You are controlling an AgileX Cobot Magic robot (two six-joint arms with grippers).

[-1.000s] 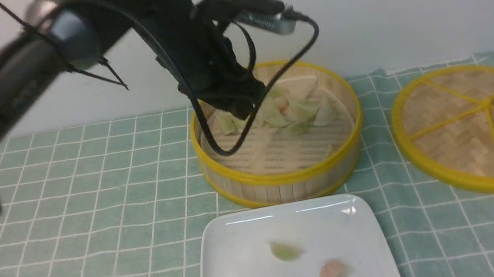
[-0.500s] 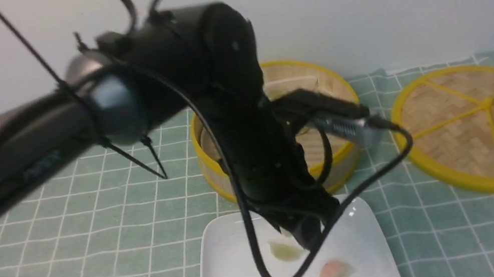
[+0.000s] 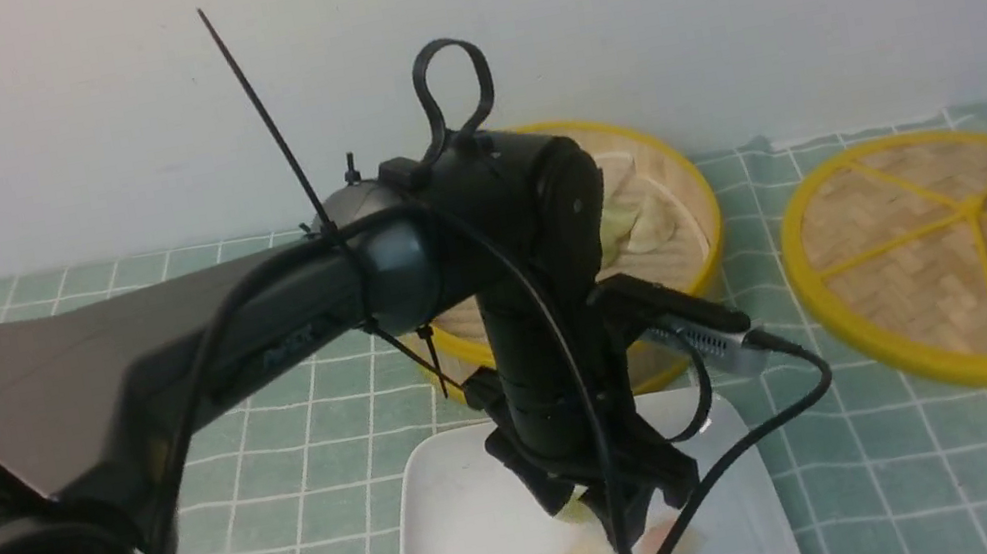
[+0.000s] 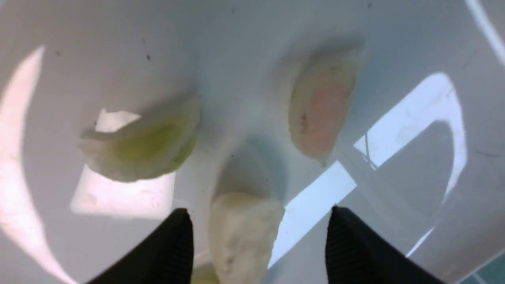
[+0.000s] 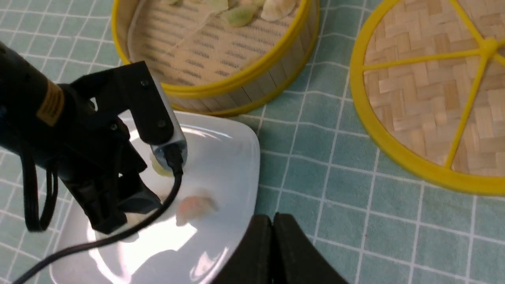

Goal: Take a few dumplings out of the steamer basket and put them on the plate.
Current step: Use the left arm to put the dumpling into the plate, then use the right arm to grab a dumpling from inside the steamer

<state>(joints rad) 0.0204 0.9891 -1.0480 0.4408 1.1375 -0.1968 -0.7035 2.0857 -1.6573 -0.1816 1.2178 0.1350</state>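
- Step in hand, as judged: the release at the end of one transfer. The left hand point(image 3: 612, 515) is hanging low over the plate point(image 3: 456, 527), pointing down at it.
- Its fingers point(image 4: 173, 252) are standing well apart, with a clear gap on each side of a whitish dumpling point(image 4: 244, 232). The hand is gripping nothing.
- The whitish dumpling is lying on the plate between the fingers, as far as the left wrist view shows. A green dumpling point(image 4: 142, 142) and a pink dumpling point(image 4: 319, 114) are lying near it, apart from each other.
- The steamer basket point(image 3: 695, 211) is sitting on the checked cloth point(image 3: 282, 456) that covers the bench, just behind the plate. The left arm is hiding much of it in the front view, but more dumplings point(image 5: 240, 14) are showing at its far side.
- The right hand point(image 5: 272, 252) is hovering to the right of the plate, fingers pressed together with nothing between them. The lid point(image 3: 967, 254) is lying flat to the right of the basket.
- Progress, as judged: at least three pieces are on the plate, so "a few" is met or nearly met.
- Next move is calling for a straight lift with the fingers kept wide, so neither pad drags the whitish dumpling.
- If one more is wanted, the left hand is needing to travel back over the basket rim and come down on a single piece. These look soft and slippery, so the close should be gentle.
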